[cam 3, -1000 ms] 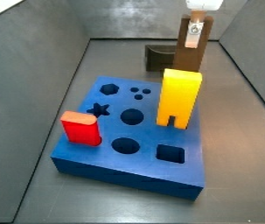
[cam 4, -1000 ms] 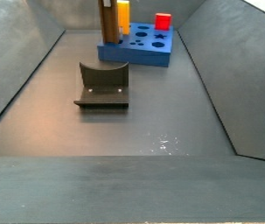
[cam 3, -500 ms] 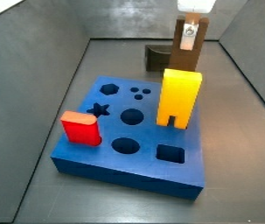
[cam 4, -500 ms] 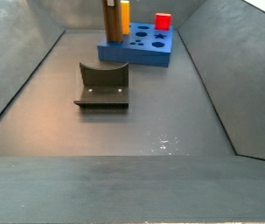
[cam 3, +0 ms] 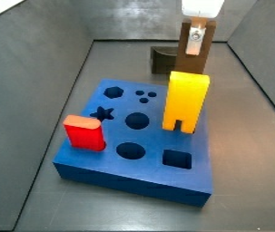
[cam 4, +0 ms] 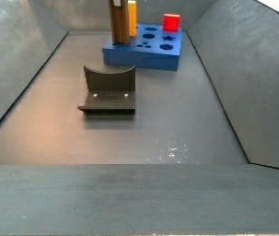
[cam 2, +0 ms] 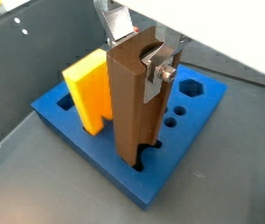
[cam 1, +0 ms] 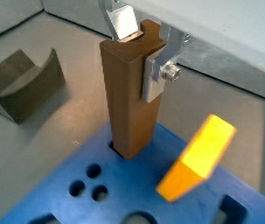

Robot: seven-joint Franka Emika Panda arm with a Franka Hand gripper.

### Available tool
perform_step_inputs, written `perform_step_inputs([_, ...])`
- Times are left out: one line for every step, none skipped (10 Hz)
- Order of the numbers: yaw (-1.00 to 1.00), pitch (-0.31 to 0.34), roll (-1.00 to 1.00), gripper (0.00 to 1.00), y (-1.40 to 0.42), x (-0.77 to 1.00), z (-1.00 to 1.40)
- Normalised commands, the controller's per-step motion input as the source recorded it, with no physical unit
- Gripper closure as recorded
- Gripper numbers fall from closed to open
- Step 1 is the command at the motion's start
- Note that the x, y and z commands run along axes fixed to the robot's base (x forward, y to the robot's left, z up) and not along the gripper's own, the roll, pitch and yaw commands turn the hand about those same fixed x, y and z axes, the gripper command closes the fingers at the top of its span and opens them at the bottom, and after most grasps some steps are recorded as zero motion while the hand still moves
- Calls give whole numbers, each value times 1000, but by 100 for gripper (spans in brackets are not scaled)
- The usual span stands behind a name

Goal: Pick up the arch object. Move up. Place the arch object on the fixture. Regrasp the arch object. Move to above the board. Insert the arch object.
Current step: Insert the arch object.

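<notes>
The arch object (cam 1: 132, 96) is a tall brown block, upright, with its curved groove running down its length. My gripper (cam 1: 141, 44) is shut on its upper end, one silver finger on each side, as both wrist views show (cam 2: 141, 48). Its lower end is just over a cut-out at the edge of the blue board (cam 2: 94, 144), not yet in it. In a side view the arch object (cam 3: 191, 56) is behind the yellow block (cam 3: 186, 101), with the gripper (cam 3: 197, 36) on it. The dark fixture (cam 4: 109, 89) stands on the floor apart from the board (cam 4: 148, 57).
A tall yellow notched block (cam 2: 87, 83) stands in the board right beside the arch object. A red block (cam 3: 83, 132) stands at the board's other side. Star, round and square holes lie open in the board (cam 3: 103, 163). Grey sloping walls enclose the floor.
The gripper with the arch object has shifted slightly sideways over the board's far edge. Nothing else has moved.
</notes>
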Motion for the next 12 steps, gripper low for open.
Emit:
perform_step_inputs([-20, 51, 61, 100, 154, 0, -40])
perform_step_inputs([0, 3, 33, 100, 66, -23, -80])
perform_step_inputs([0, 0, 24, 100, 0, -34, -403])
perform_step_inputs([0, 0, 94, 100, 0, -37, -651])
perform_step_inputs([220, -30, 134, 100, 54, -111, -726])
perform_step_inputs([303, -50, 126, 100, 100, -129, -740])
perform_step_inputs([389, -47, 133, 100, 174, -117, -677])
perform_step_inputs([471, -20, 130, 100, 234, -77, -506])
perform_step_inputs([360, -51, 220, 100, 37, -126, -683])
perform_step_inputs([303, -67, 253, 100, 0, -137, -817])
perform_step_inputs([269, -43, 220, 100, 0, -89, -757])
perform_step_inputs([0, 20, 37, 100, -17, 0, 0])
